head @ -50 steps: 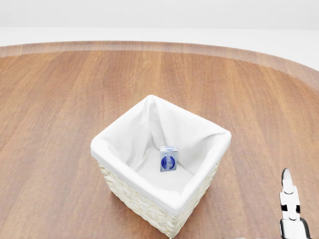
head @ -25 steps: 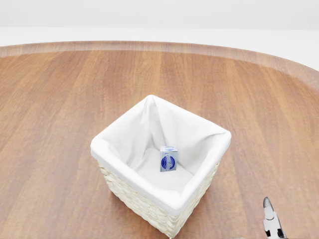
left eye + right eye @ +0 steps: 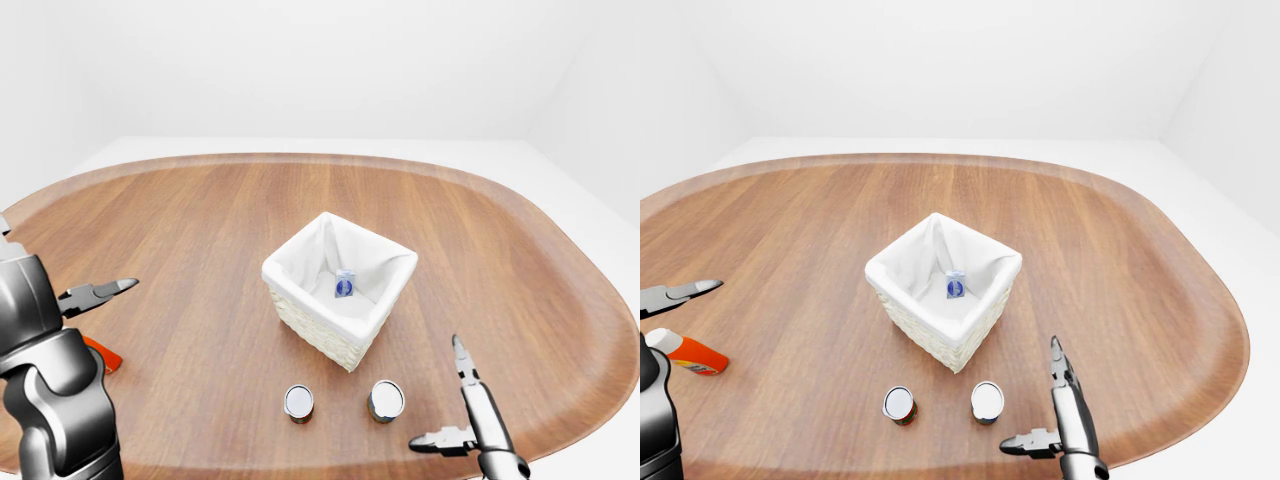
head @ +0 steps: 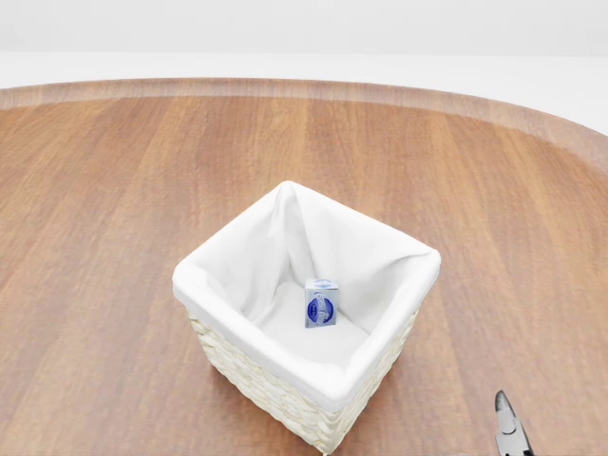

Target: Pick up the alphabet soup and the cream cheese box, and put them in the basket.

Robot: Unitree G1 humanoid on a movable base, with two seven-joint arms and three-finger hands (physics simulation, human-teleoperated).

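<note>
Left hand [image 3: 100, 294] at the left-eye view's left edge, fingers spread, empty. Orange bottle [image 3: 688, 353] lying on the wooden tabletop [image 3: 1120, 260] beside it. Basket [image 3: 340, 290], white-lined, mid-tabletop, cream cheese box [image 3: 345, 284] upright inside. Two cans below it, close to the basket: one [image 3: 299, 402], then another [image 3: 386, 400]; which is the alphabet soup cannot be told. Right hand [image 3: 465, 410] at lower right, fingers spread, empty.

Place: a bare simulated test room, not a furnished home or shop.
Walls: plain white, meeting in a corner at far right.
Floor: pale and featureless around the table.
Furniture: one large oval wooden table [image 3: 200, 230] fills the room.
Look: flat rendered surfaces, even lighting.
</note>
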